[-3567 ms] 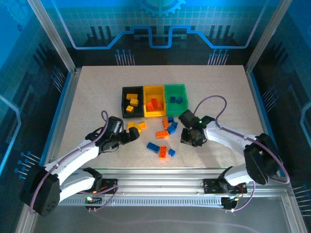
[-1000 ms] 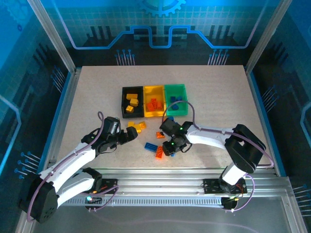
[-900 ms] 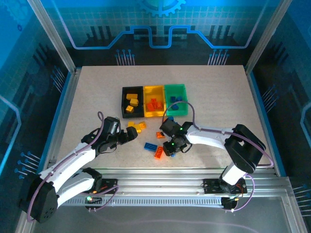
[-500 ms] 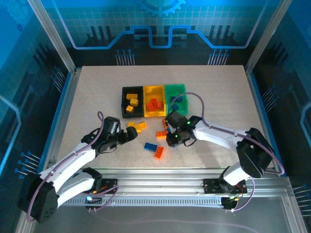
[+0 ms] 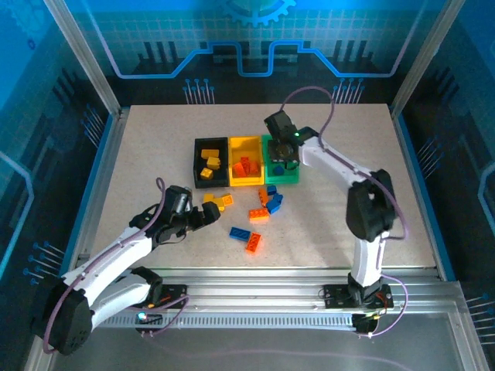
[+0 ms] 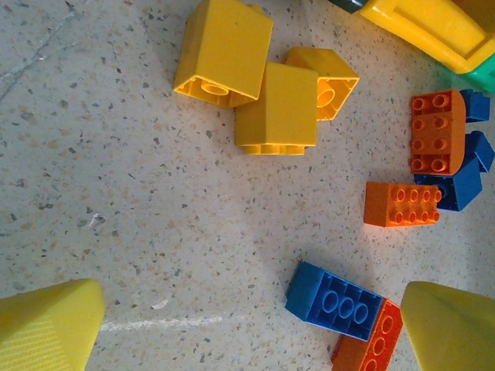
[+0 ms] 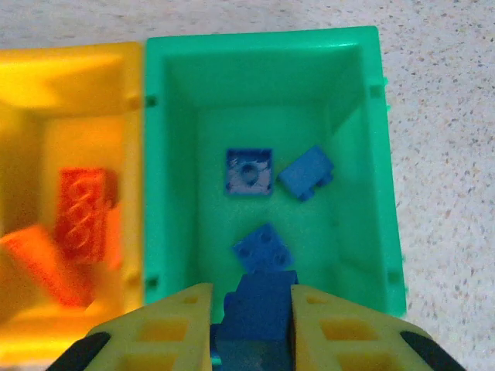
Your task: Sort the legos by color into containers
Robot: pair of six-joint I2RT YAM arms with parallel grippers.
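Tabletop [image 7: 448, 116]: green bin [image 7: 255, 46] holds three blue legos [image 7: 249, 171].

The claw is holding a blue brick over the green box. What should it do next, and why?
Probably open the right gripper and let the blue brick drop. It hangs above the green bin, where three other blue bricks already lie, so the colour matches.

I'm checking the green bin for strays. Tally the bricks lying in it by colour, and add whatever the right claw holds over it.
Blue bricks lying in the green bin: 3
Orange or yellow lying in it: 0
Blue brick held in the right claw: 1
Total: 4
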